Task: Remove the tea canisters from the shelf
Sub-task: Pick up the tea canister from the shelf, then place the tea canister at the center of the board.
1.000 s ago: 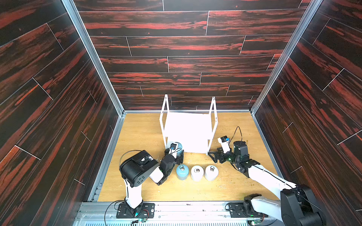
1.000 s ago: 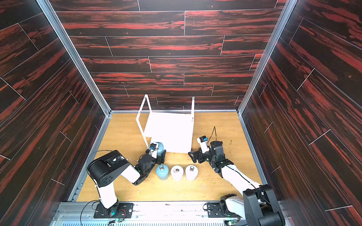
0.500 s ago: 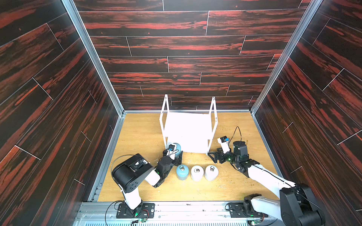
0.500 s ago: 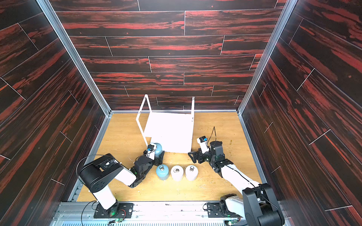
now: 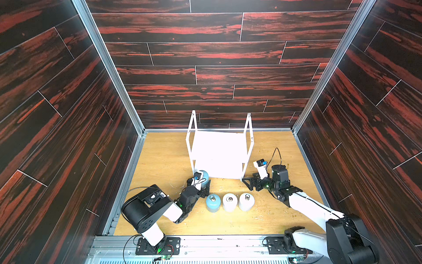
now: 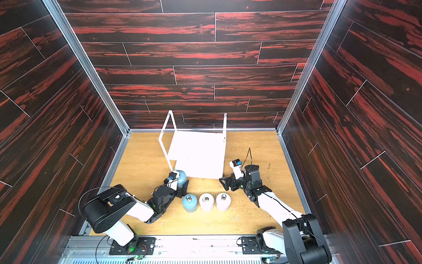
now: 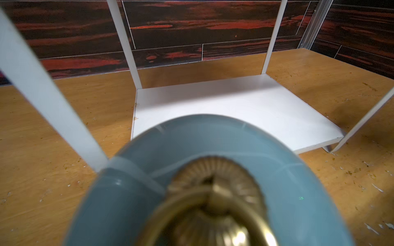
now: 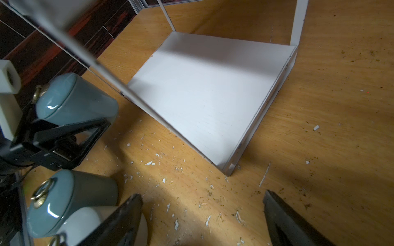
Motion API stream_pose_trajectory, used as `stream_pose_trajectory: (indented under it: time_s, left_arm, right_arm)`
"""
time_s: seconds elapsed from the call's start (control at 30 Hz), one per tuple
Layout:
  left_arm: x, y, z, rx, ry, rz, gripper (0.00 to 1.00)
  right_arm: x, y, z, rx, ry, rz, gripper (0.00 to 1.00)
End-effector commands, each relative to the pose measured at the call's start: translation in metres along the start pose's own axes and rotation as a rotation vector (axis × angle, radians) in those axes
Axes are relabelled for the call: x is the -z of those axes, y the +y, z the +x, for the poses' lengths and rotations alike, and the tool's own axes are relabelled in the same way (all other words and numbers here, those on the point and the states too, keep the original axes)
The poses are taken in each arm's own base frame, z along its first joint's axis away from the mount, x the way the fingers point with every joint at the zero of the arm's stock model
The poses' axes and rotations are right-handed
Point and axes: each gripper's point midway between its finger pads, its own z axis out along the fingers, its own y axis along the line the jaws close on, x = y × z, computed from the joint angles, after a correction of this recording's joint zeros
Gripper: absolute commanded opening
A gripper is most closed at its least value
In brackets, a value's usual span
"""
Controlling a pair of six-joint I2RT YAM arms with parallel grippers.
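The left jaws squeeze a blue canister (image 5: 204,174) at the shelf's (image 5: 219,155) front left corner. It stands up, ring on top. The right jaws are open, holding nothing. Three more canisters (image 5: 229,202) stand in a row on the table (image 5: 164,155) just in front, nearest the left arm (image 5: 173,208).

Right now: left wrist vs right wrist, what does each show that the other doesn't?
Left wrist only: lid of the held blue canister face-on, its ring pull blurred. Right wrist only: the left gripper clamped on its sides, a second blue canister, a white canister, the open right gripper. Both: that held canister and the lower board of the shelf.
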Motion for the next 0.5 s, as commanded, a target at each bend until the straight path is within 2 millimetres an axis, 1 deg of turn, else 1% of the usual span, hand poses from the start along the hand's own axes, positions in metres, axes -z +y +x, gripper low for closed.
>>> stream_pose_trajectory:
  time_s: [0.0,0.2,0.47]
  left_arm:
    - [0.010,0.002,-0.027,0.044,-0.093,-0.008,0.82]
    - [0.020,-0.001,-0.011,0.030,-0.030,0.024,0.82]
    - [0.037,0.011,0.008,0.066,0.010,-0.014,0.82]
  right_arm:
    - [-0.001,0.004,0.000,0.016,0.004,-0.016,0.93]
    - [-0.002,0.003,0.001,0.015,0.007,-0.016,0.93]
    - [-0.002,0.003,0.001,0.018,0.005,-0.015,0.93]
